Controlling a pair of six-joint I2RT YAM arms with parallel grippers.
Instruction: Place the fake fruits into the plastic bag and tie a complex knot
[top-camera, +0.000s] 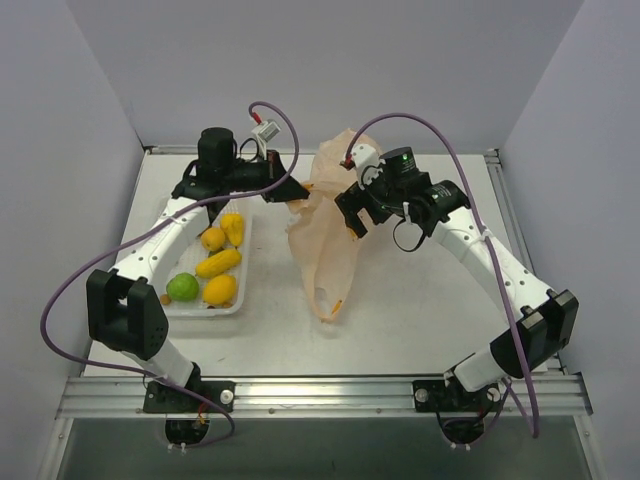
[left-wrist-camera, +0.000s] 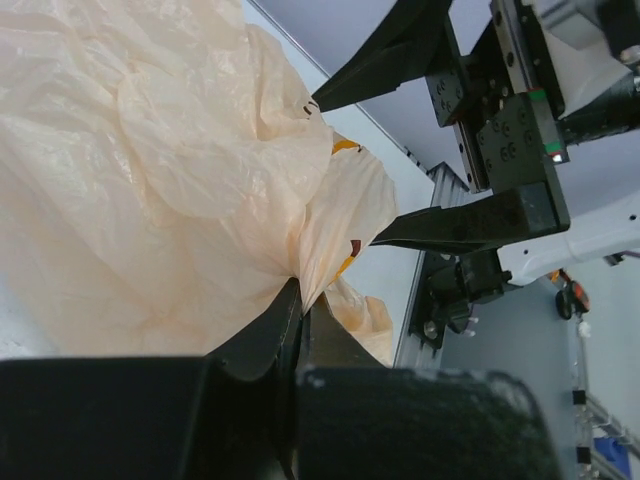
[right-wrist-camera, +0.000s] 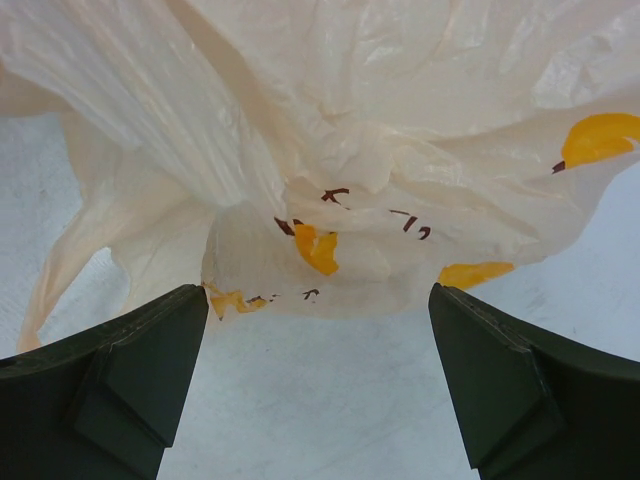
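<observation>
Fake fruits sat unloaded in the white tray, left side of bench. Plastic bag hung mid-bench, hoisted by its top edge: left jaws clamped on a fold of film; right jaws wide apart, empty, facing it, probably to spread the mouth.

Counts: one bag; one tray; four yellow fruits; one green fruit; one brown bit; two arms: left arm, right arm.

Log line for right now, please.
left gripper: shut on plastic bag | right gripper: open beside bag | fake fruits: in tray
</observation>
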